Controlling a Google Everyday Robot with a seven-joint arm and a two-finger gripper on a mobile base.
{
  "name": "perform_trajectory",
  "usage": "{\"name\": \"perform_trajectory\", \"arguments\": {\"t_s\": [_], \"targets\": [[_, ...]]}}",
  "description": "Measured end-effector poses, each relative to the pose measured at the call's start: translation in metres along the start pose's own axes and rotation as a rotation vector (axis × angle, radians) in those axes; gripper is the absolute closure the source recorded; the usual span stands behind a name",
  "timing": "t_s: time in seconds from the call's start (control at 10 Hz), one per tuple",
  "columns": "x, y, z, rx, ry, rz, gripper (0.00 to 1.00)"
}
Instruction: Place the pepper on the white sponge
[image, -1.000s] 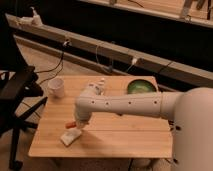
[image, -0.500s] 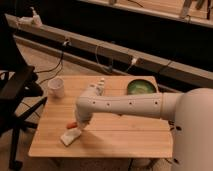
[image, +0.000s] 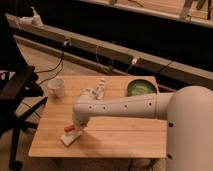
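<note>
End effector: We are seeing the end effector (image: 77, 126) hanging low over the front left part of the bench (image: 125, 142). It is sitting at the tip of the white arm (image: 120, 106), which is reaching in from the right.
Grip: We cannot tell how far open it is. The pepper is sitting right at its tip, so we are guessing it is holding the pepper, but we are not sure.
Pepper: The pepper (image: 69, 128) is poking out to the left of the end effector, touching it or just beside it.
Sponge: The sponge (image: 70, 139) is lying flat on the bench, right under the pepper and a little nearer the front edge.
Which way: From the end effector, the sponge is lying down and slightly to the front. The pepper's long side is running about left to right. The sponge seems to be slanting from front left to back right, so the two are nearly lining up.
Gap: We cannot tell if the pepper is touching the sponge or floating just above it.
Nearer arm: We are working with one arm only, and it is right at the spot.
Other things: The cup (image: 56, 88) and the bowl (image: 139, 88) are sitting at the back, well apart from the sponge.
Change: Next to the earlier frame, we are seeing a small change. The sponge is looking the same, but the arm has shifted a little left and the pepper is sitting a tiny bit lower.
Next: We are thinking a short move straight down and a gentle let-go is all that is left.
</note>
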Motion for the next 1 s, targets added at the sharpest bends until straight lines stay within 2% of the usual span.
{"name": "perform_trajectory", "arguments": {"t_s": [0.4,0.5,0.6,0.8,1.0], "targets": [[-0.022,-0.009,0.008,-0.011,-0.124,-0.026,1.0],[-0.021,-0.008,0.009,-0.02,-0.139,-0.024,0.99],[-0.02,-0.005,0.012,-0.039,-0.155,-0.013,0.92],[-0.019,0.003,0.012,-0.063,-0.157,0.002,0.75],[-0.02,0.014,0.007,-0.08,-0.144,0.022,0.72]]}}
